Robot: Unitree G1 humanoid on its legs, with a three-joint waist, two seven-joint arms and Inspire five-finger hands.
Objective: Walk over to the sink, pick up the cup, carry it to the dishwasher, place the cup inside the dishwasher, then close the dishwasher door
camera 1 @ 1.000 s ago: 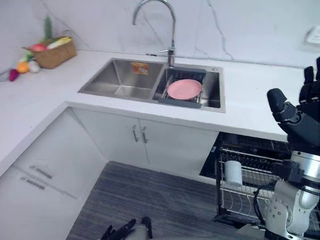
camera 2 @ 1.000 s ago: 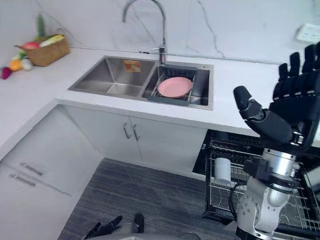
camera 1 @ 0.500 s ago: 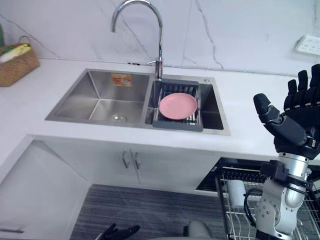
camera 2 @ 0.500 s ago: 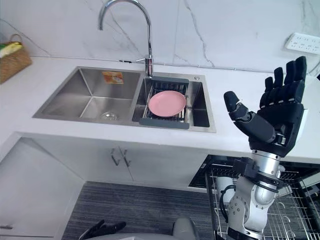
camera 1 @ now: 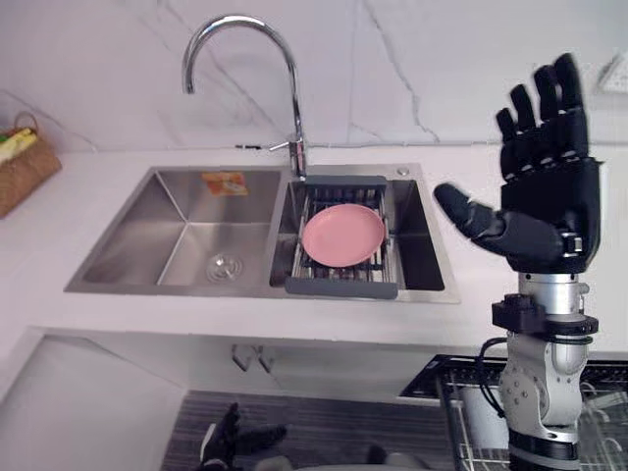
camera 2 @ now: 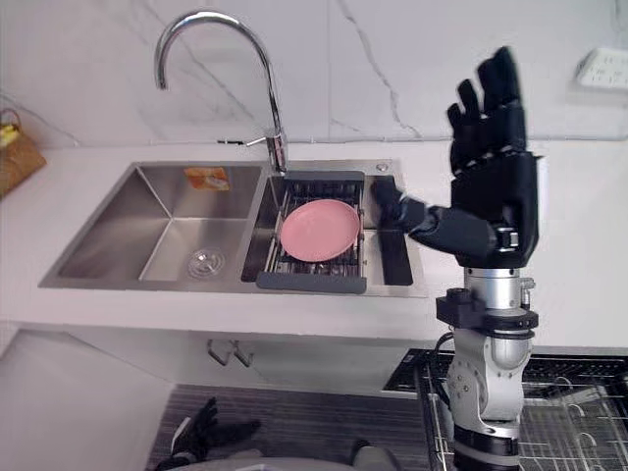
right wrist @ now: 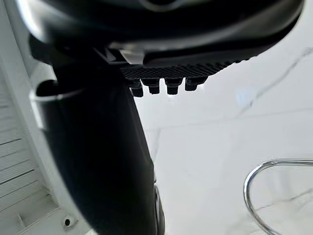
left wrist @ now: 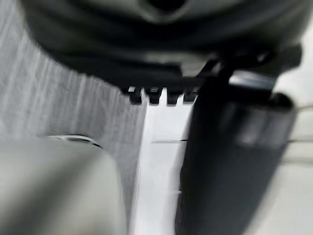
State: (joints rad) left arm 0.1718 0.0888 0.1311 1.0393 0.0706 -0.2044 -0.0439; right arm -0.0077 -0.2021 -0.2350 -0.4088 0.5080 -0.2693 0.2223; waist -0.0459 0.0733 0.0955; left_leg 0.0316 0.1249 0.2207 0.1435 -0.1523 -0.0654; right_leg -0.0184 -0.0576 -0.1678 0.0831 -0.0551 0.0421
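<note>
Soft, even light from above keeps the white tabletop [camera 1: 54, 235] bright and almost shadowless, while the cabinet fronts [camera 1: 334, 365] under its near edge sit in dimmer shade. Thin glints run along the chrome faucet [camera 1: 291, 98], and the steel sink [camera 1: 186, 211] has a pale sheen. The right hand [camera 2: 496, 196] stands dark against the pale wall [camera 1: 412, 59], with faint highlights on its fingers [camera 1: 549, 98].

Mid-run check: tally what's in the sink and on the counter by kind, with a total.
Pink plate: 1
Drain rack: 1
Faucet: 1
Wicker basket: 1
Total: 4
</note>
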